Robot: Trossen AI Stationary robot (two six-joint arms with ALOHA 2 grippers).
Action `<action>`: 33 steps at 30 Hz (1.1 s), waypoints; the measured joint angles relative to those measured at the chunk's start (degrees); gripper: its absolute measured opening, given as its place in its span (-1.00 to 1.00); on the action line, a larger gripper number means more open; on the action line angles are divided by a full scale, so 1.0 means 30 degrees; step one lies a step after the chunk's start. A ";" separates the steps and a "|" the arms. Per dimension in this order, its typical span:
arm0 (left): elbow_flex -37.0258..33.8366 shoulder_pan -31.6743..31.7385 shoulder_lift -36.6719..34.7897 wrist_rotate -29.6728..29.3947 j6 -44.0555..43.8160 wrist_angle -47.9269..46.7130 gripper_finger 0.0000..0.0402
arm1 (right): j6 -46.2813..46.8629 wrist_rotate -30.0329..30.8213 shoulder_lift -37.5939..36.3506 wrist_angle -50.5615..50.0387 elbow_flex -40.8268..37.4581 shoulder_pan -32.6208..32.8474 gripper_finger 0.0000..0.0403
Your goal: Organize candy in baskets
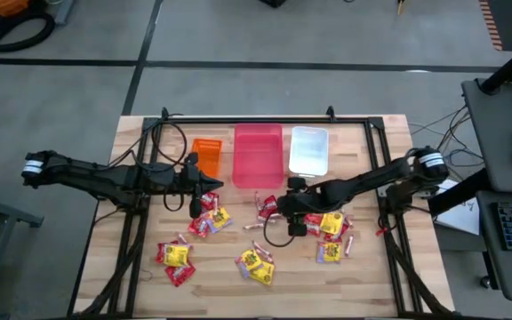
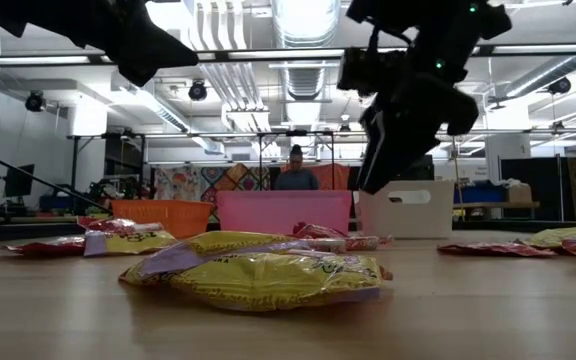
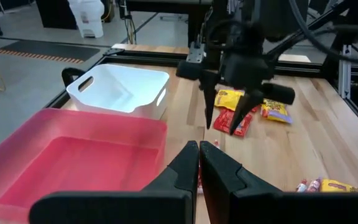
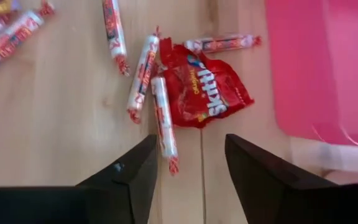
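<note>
Left gripper (image 3: 199, 163) pinched shut, empty, parked near orange basket (image 1: 205, 152). Right gripper (image 4: 188, 163) spread, hovering over red Skittles packet (image 4: 205, 86) and wrapped sticks (image 4: 164, 122), pink basket (image 4: 328, 62) beside. I judge pick step: descend, probably on packet, close.

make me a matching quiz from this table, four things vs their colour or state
Things:
1. middle basket
2. basket by the left arm
3. left gripper
4. right gripper

Colour or state:
a. open above a red packet
b. pink-red
c. shut
d. orange

Pairs: 1-b, 2-d, 3-c, 4-a
</note>
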 joint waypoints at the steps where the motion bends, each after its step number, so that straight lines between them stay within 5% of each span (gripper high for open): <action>1: 0.0000 0.0000 0.0000 0.0000 0.0000 0.0000 -1.00 | -0.0123 0.0000 0.0278 0.0000 0.0154 0.0000 -0.09; 27: 0.0000 0.0000 0.0032 0.0007 0.0007 0.0217 -1.00 | -0.0443 -0.1071 0.3873 0.0714 0.0801 -0.0048 -0.53; 33: 0.0000 -0.0002 0.0139 0.0007 0.0007 0.0255 -1.00 | -0.0092 -0.1177 0.3823 0.0615 0.0801 -0.0181 -0.80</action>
